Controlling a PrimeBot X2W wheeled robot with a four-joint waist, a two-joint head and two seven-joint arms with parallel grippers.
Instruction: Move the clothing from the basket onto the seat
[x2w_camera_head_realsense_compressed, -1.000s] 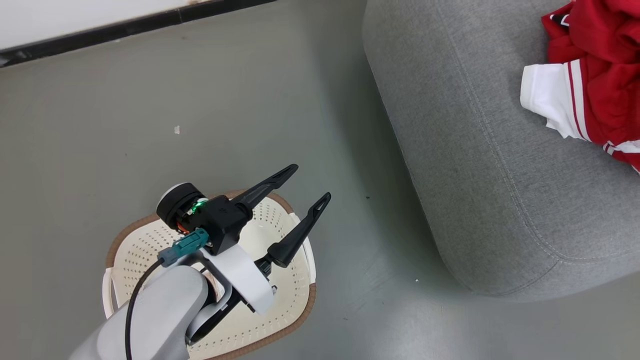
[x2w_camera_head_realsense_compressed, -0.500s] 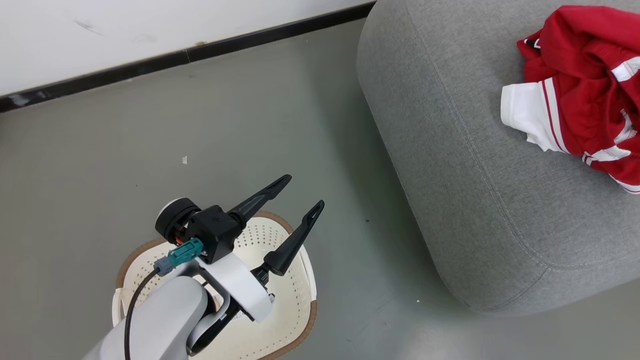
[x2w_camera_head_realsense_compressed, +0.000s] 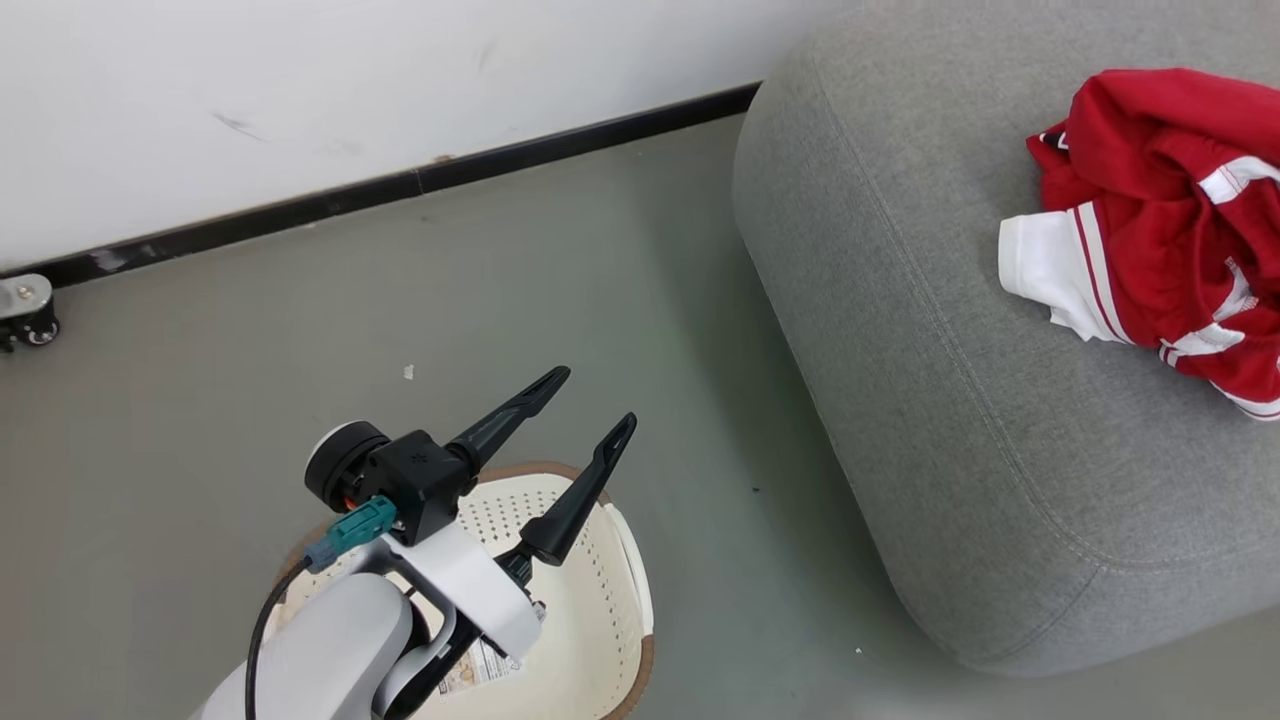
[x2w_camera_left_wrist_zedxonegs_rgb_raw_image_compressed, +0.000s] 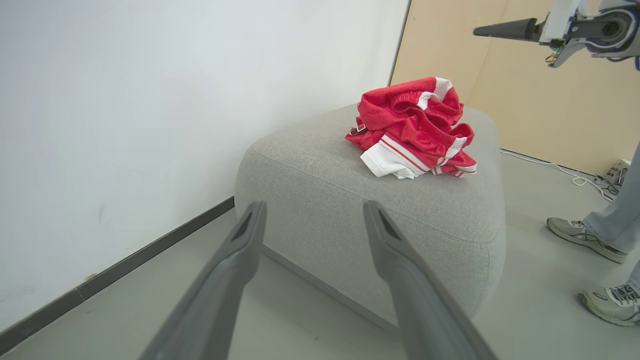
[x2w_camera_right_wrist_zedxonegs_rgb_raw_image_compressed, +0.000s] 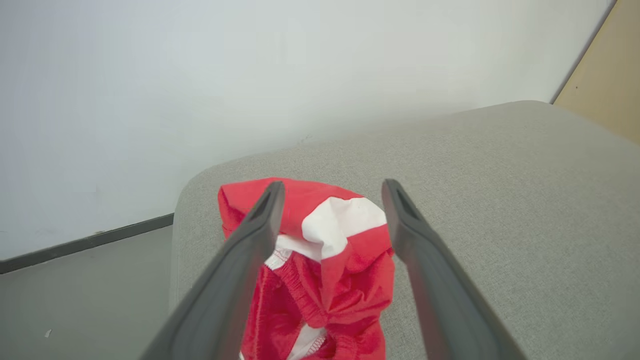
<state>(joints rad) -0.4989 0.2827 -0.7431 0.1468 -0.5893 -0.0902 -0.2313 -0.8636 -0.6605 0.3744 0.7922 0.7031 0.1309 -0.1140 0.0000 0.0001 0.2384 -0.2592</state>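
The clothing (x2w_camera_head_realsense_compressed: 1150, 240) lies in a crumpled heap on top of the seat (x2w_camera_head_realsense_compressed: 950, 420), well apart from the basket (x2w_camera_head_realsense_compressed: 600, 600), which stands on the floor (x2w_camera_head_realsense_compressed: 500, 280) near the seat's corner. The left claw (x2w_camera_head_realsense_compressed: 597, 395) hangs over the basket, fingers spread, gripping nothing. The right claw (x2w_camera_right_wrist_zedxonegs_rgb_raw_image_compressed: 334, 185) is held above the clothing, fingers likewise spread and clear of the fabric.

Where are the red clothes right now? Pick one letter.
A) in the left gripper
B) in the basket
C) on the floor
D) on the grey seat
D: the red clothes lie bunched on top of the grey seat; what shows of the basket is bare, and the open left gripper holds nothing.
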